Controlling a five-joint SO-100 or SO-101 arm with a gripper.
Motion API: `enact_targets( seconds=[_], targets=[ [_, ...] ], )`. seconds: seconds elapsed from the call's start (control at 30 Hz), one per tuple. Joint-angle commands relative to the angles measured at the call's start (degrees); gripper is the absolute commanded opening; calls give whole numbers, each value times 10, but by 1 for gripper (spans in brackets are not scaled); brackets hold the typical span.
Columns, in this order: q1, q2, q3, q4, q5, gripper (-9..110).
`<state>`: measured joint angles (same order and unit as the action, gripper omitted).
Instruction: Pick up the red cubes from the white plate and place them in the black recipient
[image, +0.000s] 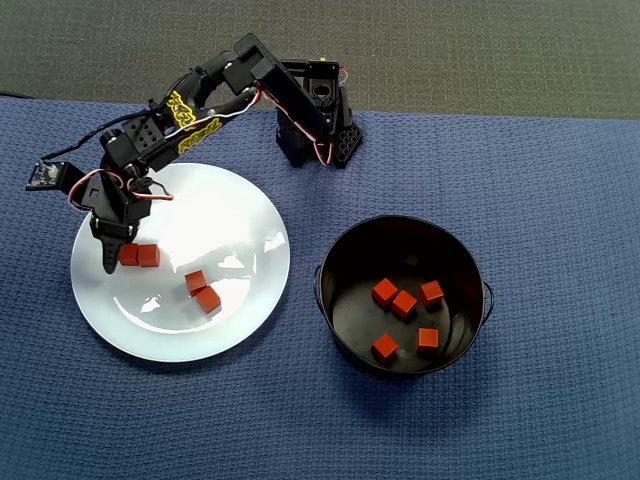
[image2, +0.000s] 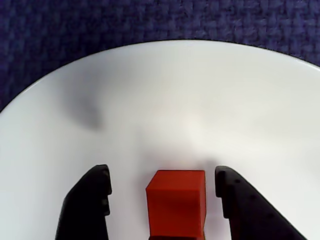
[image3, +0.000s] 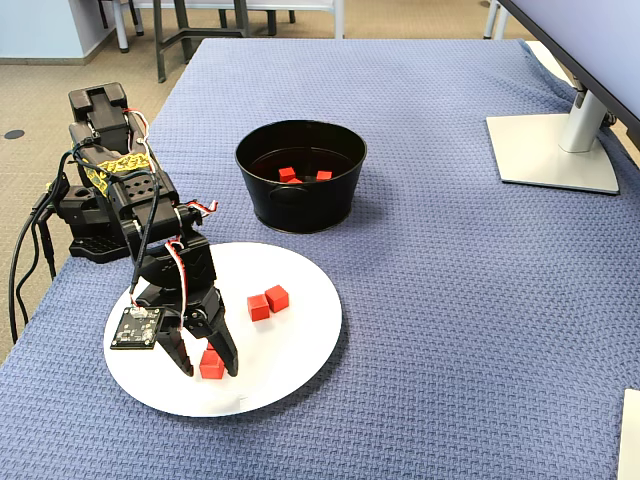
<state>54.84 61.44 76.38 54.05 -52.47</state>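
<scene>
1. Two fingers of the gripper (image2: 162, 187) stand spread apart around one red cube (image2: 176, 202) on the white plate (image2: 165, 100); the wrist view shows a clear gap on each side of the cube.
2. Bare plate surface lies ahead of the fingers up to the rim, with blue cloth (image2: 150, 20) beyond.
3. Overhead view: the gripper (image: 117, 255) is over the plate's left portion; four cubes are on the plate, two touching at the gripper (image: 139, 255) and two touching near the centre (image: 202, 290).
4. Overhead view: the black pot (image: 345, 345) sits well apart to the right, holding five cubes (image: 404, 303).
5. Fixed view: only three cubes show inside the pot (image3: 300, 205); a monitor stand (image3: 555, 150) occupies the far cloth.
</scene>
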Motion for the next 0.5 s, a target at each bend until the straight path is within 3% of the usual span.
enact_targets(
  seconds=[0.0,0.47],
  targets=[
    [-16,13,-21,7,14,18],
    [-22,30,33,-4,-4,14]
  ],
)
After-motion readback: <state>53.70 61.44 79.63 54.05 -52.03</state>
